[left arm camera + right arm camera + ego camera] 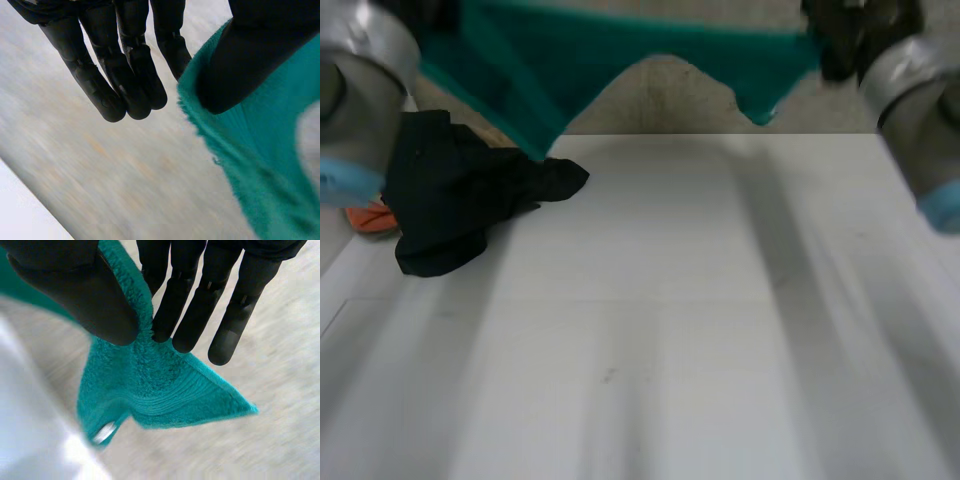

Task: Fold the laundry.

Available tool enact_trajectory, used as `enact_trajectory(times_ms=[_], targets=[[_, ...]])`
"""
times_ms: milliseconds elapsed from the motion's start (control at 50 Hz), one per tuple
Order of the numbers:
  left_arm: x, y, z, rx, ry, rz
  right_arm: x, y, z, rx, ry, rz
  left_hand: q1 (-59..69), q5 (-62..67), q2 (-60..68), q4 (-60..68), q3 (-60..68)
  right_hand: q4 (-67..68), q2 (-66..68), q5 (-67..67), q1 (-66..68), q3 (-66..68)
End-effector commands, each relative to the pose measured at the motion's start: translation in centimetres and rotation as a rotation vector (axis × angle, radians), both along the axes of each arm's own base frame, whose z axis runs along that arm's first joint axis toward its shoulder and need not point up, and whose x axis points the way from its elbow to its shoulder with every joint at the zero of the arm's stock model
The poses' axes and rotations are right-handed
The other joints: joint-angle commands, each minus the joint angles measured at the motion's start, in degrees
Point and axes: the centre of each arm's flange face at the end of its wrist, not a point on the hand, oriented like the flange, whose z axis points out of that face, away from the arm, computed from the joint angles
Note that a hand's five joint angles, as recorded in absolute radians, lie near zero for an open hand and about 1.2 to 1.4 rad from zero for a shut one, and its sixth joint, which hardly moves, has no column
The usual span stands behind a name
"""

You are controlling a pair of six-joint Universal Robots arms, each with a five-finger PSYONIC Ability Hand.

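Arms: the grey joint of the left arm (365, 60) and that of the right arm (920, 100) sit at the two sides of the head view, each with a light-blue cap below it.
Desk (700, 330): white and bare over its near part and its right side.
Black garment (450, 200): a crumpled heap on the desk's far left, with one limp end trailing toward the middle.
Orange item (370, 217): a small piece peeping out from under the heap's left side; I cannot tell what it is.
Teal towel (620, 40): held in the air beyond the desk's far edge, stretched between the two hands, sagging at the left and at a hanging right corner, clear of the desk.
Left hand (130, 65): the thumb clamps the towel's edge (270, 165) at the towel's left end; the fingers hang straight, their tips off the cloth.
Right hand (195, 305): thumb and straight fingers pinch the towel (150, 385) at its right end, a pointed corner drooping below them.
White tag (105, 432): sewn at the towel's lower edge, under the thumb.
Floor (670, 100): beige, behind the towel.
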Motion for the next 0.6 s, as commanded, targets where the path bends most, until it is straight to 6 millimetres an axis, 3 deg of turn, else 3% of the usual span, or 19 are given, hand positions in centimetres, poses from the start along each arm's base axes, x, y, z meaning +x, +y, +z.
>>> enact_trajectory(times_ms=[20,80,160,240,300,320,460,540,600], targets=[[0.0,1.0,-11.0,0.294,-0.126,-0.048,-1.0,1.4,-10.5,0.31,0.129,0.021,12.6,13.9,11.4,11.5,11.9,11.2,12.4,11.1,14.7,11.7],[-0.1,1.3,-15.0,0.365,-0.191,-0.059,-1.2,2.1,-14.6,0.434,0.149,0.044,12.6,13.9,11.4,11.5,11.9,11.2,12.4,11.1,14.7,11.7],[0.1,1.3,-18.6,0.42,-0.263,-0.05,-1.2,2.4,-18.0,0.544,0.147,0.063,12.6,13.9,11.4,11.5,11.9,11.2,12.4,11.1,14.7,11.7],[0.2,1.2,-20.2,0.448,-0.3,-0.04,-1.7,2.0,-19.2,0.601,0.114,0.039,12.6,13.9,11.4,11.5,11.9,11.2,12.4,11.1,14.7,11.7],[0.4,1.2,-20.2,0.452,-0.3,-0.033,-2.1,1.6,-19.2,0.617,0.077,0.016,12.6,13.9,11.4,11.5,11.9,7.0,8.2,6.9,10.5,7.5],[0.5,1.2,-20.0,0.448,-0.295,-0.028,-2.3,1.5,-18.9,0.625,0.048,0.002,12.6,13.9,11.4,11.5,11.9,-3.8,-2.6,-4.0,-0.3,-3.3],[1.0,1.1,-19.1,0.441,-0.264,-0.019,-3.5,0.5,-18.1,0.659,-0.081,-0.056,12.6,13.9,11.4,11.5,11.9,-36.3,-35.2,-36.5,-32.8,-35.9],[1.2,0.9,-19.0,0.442,-0.256,-0.009,-4.5,0.0,-18.0,0.713,-0.168,-0.1,12.6,13.9,11.4,11.5,11.9,-46.4,-45.3,-46.6,-43.0,-46.0],[1.6,0.5,-18.9,0.439,-0.253,0.008,-5.5,-0.3,-17.6,0.785,-0.273,-0.144,12.6,13.9,11.4,11.5,11.9,-45.7,-44.5,-45.8,-42.2,-45.2]])
